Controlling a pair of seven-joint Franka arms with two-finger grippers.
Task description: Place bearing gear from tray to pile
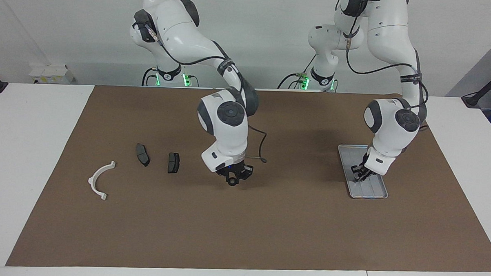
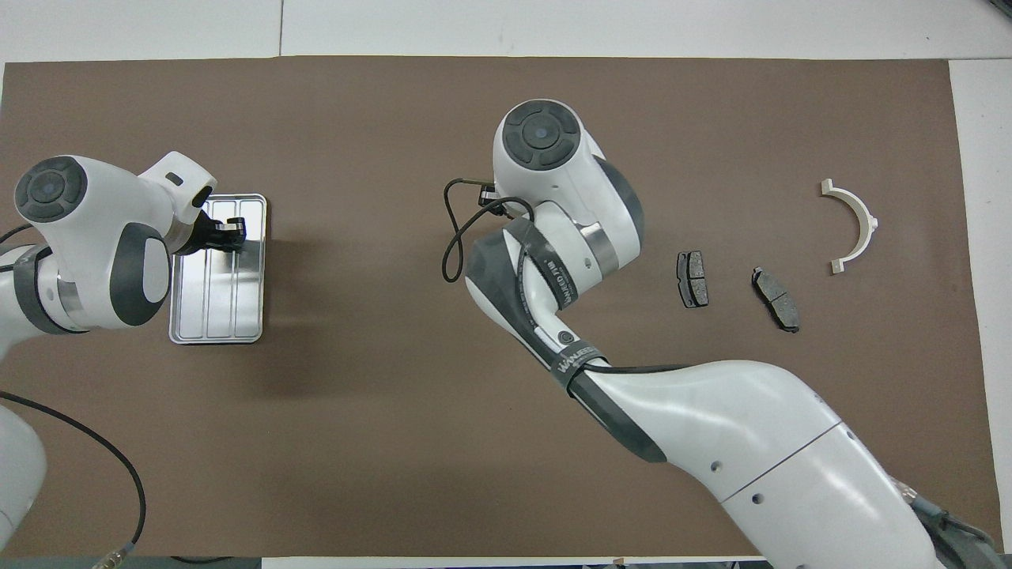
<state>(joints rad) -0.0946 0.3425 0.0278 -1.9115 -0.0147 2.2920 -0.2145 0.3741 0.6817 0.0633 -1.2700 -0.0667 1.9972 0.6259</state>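
- You've got two glossy white arms, dark grey joint caps and bands.
- Black cables loop along both forearms.
- Black left claw point(image 1: 357, 177), black right claw point(image 1: 232, 179).
- Green lights glow at both bases.

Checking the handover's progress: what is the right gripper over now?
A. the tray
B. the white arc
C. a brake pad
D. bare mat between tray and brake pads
D: the right gripper hangs over bare mat, apart from the tray and the nearest brake pad.
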